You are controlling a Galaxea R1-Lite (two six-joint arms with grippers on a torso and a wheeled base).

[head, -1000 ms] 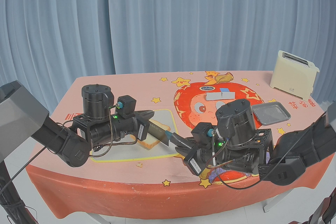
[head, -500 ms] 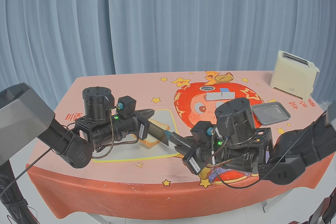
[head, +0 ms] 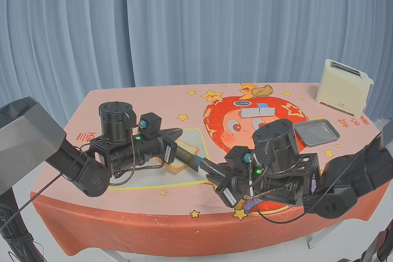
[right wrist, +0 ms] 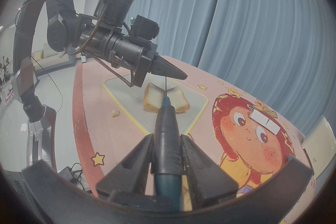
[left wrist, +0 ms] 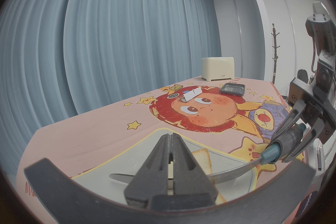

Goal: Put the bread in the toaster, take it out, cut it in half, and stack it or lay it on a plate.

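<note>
A slice of bread (head: 183, 155) (right wrist: 154, 98) lies on the grey, yellow-rimmed cutting mat (head: 155, 179). My right gripper (head: 213, 169) (right wrist: 167, 151) is shut on the teal-tipped handle of a knife (head: 192, 160) (left wrist: 231, 174). The blade stands on edge across the middle of the slice. My left gripper (head: 175, 134) (left wrist: 171, 151) is shut, its tip just above the bread's far side (right wrist: 175, 75); I cannot tell whether it touches. The cream toaster (head: 344, 86) stands at the far right corner. A grey plate (head: 317, 132) lies in front of it.
A crumb (head: 163, 193) lies by the mat's front edge. Two pale blocks (head: 258, 111) sit on the apple picture at the table's middle. The table's front edge runs close below both arms.
The left arm has shifted slightly right over the bread. The right gripper has drawn back a little toward the table's front with the knife, the blade still across the slice.
</note>
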